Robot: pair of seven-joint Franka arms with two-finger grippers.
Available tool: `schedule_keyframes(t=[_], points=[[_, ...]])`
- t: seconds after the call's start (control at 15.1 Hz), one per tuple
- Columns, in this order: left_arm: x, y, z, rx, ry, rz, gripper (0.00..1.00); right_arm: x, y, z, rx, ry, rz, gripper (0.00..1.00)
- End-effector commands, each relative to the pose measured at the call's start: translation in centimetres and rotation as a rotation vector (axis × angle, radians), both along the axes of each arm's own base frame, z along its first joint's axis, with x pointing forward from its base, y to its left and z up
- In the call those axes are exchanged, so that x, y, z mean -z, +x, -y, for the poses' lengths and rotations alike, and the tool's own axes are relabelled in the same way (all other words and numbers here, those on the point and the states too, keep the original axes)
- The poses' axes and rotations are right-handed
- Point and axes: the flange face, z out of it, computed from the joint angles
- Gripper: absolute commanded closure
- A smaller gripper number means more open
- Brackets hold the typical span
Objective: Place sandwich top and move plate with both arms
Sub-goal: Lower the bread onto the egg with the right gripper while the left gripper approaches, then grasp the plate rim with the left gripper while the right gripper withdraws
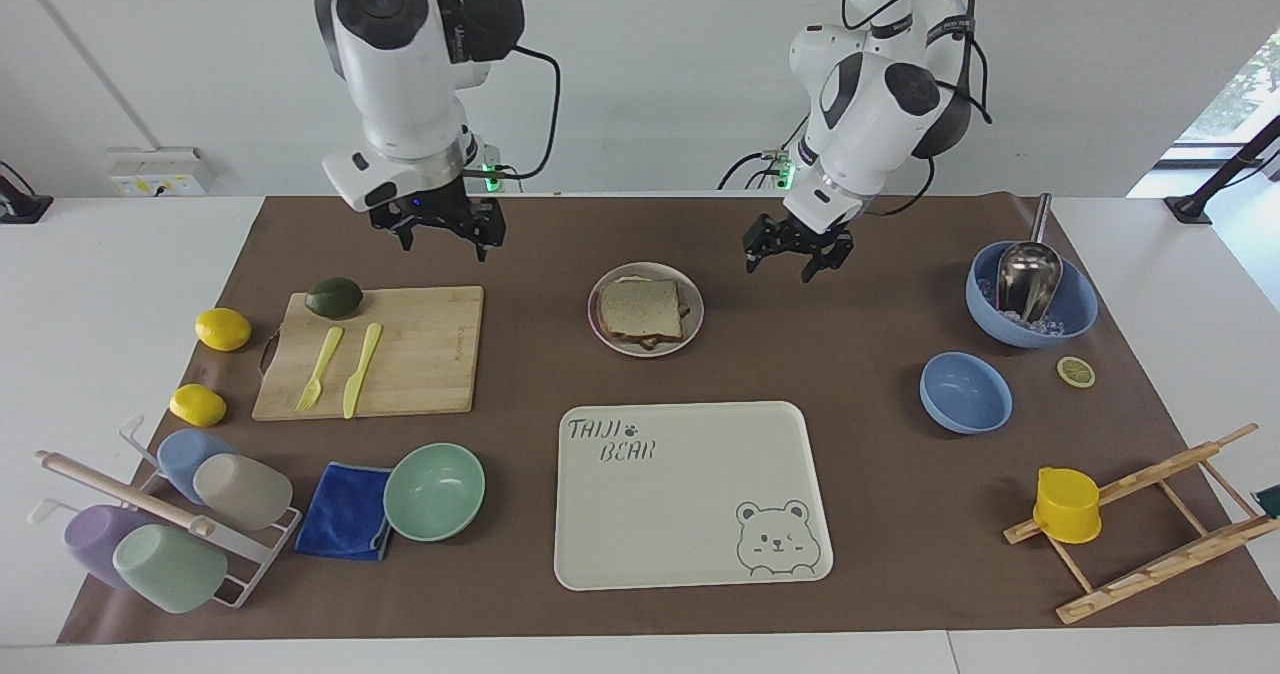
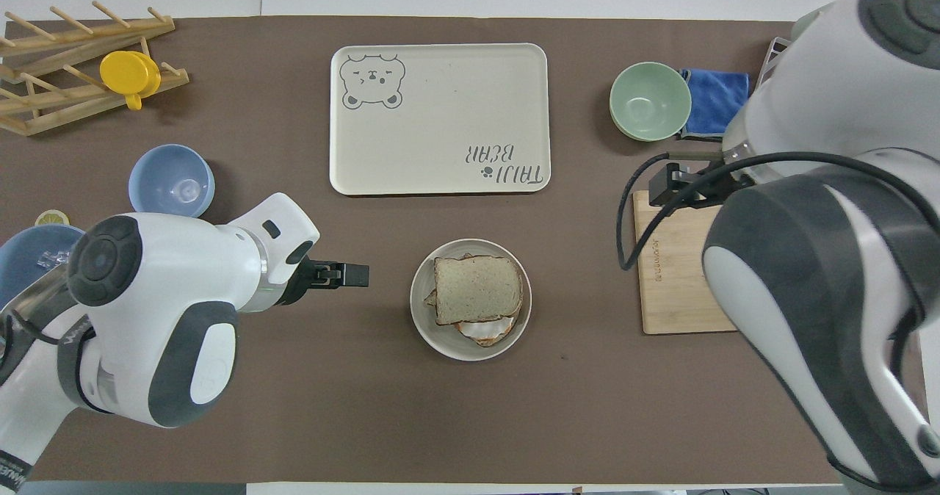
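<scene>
Sandwich top [image 1: 641, 307] lies on the stacked sandwich on the plate [image 1: 608, 339], mid-table, nearer the robots than the bear tray [image 1: 690, 494] (a bit of egg white shows under the slice in the overhead view). Right gripper [image 1: 437, 229] hangs empty with jaws spread, up over the mat by the cutting board [image 1: 420, 349] edge nearest the plate. Left gripper [image 1: 797, 253], also spread and empty, hangs over bare mat beside the plate toward the left arm's end, not touching it.
</scene>
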Motion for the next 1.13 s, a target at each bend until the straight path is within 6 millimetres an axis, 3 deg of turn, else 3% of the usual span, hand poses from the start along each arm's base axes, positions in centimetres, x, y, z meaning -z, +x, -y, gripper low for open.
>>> schedule_keyframes(t=[0.0, 0.33, 0.46, 0.66, 0.8, 1.06], points=[[4.0, -0.3, 2.6, -0.023, -0.027, 0.007, 0.00, -2.2, -2.1, 4.8, -0.044, 0.053, -0.040, 0.00], [9.1, -0.7, 5.5, -0.025, -0.028, 0.013, 0.00, -3.6, -4.0, 7.4, -0.007, 0.057, -0.092, 0.00], [10.5, -0.8, 5.7, -0.025, -0.017, 0.003, 0.00, -3.7, -3.7, 11.1, -0.007, 0.136, -0.081, 0.00], [10.5, -0.9, 5.7, -0.015, -0.017, -0.003, 0.00, -3.9, -3.7, 13.8, -0.074, 0.193, -0.069, 0.00], [10.6, -0.9, 5.8, -0.016, -0.017, -0.005, 0.07, -5.1, -4.9, 13.4, -0.088, 0.174, -0.059, 0.00], [11.0, -1.6, 6.9, -0.009, -0.025, -0.012, 0.17, -3.5, -5.3, 14.5, -0.091, 0.114, -0.063, 0.00]])
